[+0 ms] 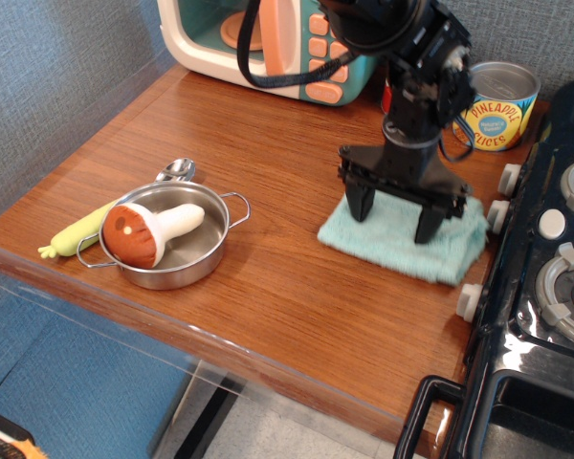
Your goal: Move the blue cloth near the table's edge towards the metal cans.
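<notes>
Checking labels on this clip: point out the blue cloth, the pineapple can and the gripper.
blue cloth (402, 251): table camera, bare front part of the cloth.
pineapple can (498, 107): table camera, yellow label.
gripper (394, 215): table camera, midway between its fingertips.
</notes>
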Available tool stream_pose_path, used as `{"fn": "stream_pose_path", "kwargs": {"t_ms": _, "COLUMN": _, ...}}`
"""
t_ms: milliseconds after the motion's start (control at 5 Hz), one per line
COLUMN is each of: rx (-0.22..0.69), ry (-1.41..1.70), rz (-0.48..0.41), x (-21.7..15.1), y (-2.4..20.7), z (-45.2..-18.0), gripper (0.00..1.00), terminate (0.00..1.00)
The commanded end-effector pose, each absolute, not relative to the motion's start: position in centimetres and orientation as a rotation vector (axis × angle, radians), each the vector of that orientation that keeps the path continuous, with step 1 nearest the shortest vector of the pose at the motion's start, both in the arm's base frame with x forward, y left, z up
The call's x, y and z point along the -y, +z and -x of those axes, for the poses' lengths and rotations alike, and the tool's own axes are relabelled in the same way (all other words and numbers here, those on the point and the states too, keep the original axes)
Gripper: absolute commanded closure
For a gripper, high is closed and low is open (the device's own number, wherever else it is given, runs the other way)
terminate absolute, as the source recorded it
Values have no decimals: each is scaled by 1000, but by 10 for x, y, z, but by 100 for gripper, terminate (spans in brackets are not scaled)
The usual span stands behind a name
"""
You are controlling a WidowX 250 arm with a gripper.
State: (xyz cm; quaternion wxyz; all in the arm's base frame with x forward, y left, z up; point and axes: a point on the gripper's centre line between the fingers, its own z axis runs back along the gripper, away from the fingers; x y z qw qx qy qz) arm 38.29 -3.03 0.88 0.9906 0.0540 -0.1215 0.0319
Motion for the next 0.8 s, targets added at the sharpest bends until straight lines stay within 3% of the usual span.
{"fn": "stream_pose_path", "kwargs": {"t_ms": 0, "rx": 244, "ry": 166, "rz": -136, "x": -20, "y": -1, "z": -402, "gripper": 0, "terminate": 0}}
{"fn": "stream_pose_path", "kwargs": {"t_ms": 400, "rx": 288, "ry": 189, "rz": -37, "x": -24, "y": 9, "z": -424, "gripper": 0, "terminate": 0}}
{"fn": "stream_pose_path", "kwargs": {"t_ms": 600, "rx": 329, "ry": 198, "rz": 21, "x": -23, "y": 39, "z": -435, "gripper": 0, "terminate": 0}}
